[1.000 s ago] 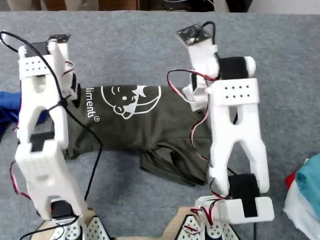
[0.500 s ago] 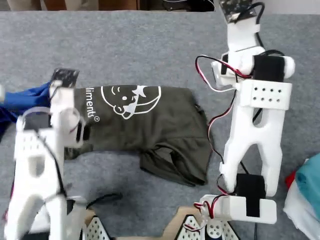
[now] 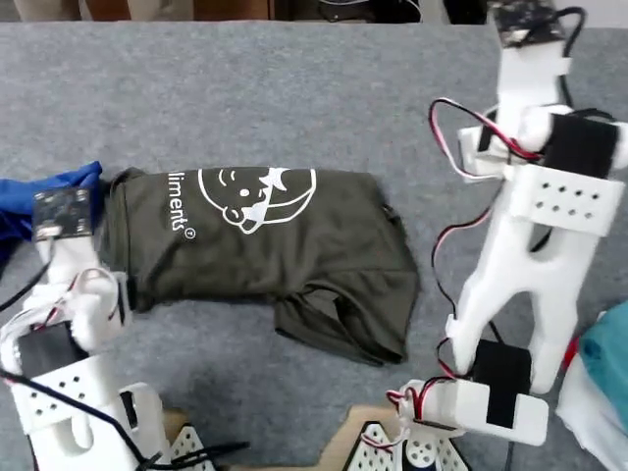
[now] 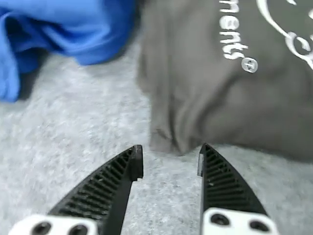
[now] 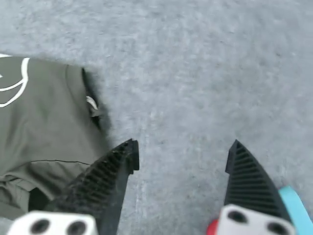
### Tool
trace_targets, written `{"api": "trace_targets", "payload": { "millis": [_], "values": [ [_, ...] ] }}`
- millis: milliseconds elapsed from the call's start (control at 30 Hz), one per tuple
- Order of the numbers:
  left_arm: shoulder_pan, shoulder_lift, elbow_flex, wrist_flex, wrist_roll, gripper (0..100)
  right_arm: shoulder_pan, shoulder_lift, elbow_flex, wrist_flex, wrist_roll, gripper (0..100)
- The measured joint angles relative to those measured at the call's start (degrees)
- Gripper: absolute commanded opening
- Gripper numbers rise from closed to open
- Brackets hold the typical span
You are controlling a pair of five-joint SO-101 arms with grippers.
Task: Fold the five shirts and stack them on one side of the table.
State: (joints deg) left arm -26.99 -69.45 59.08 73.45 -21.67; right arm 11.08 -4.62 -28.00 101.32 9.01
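Note:
A dark olive shirt (image 3: 265, 245) with a white print lies partly folded mid-table, its lower right part bunched up. My left gripper (image 4: 171, 164) is open just off the shirt's left corner (image 4: 220, 93), holding nothing. A blue shirt (image 4: 58, 29) lies crumpled beside that corner, at the table's left edge (image 3: 44, 196). My right gripper (image 5: 183, 152) is open over bare grey cloth, to the right of the olive shirt's edge (image 5: 44, 122). The left arm (image 3: 69, 334) is at the front left, and the right arm (image 3: 540, 216) stands along the right side.
Teal, red and white clothes (image 3: 601, 368) are piled at the right edge of the table. A teal corner (image 5: 296, 208) of that pile lies beside the right gripper. The grey table cover (image 3: 245, 88) stretches bare behind the olive shirt. The arm bases stand at the front edge.
Both arms have drawn away from the olive shirt, the left toward the front left and the right out to the right. The whole shirt is now uncovered and lies still.

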Motion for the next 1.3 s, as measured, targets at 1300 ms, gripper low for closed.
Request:
{"api": "trace_targets", "payload": {
  "millis": [1300],
  "values": [
    [-10.99,23.03,-17.14,11.6,-7.74,19,-14.51,-35.16,38.15,0.18,2.55,29.9]
  ]
}}
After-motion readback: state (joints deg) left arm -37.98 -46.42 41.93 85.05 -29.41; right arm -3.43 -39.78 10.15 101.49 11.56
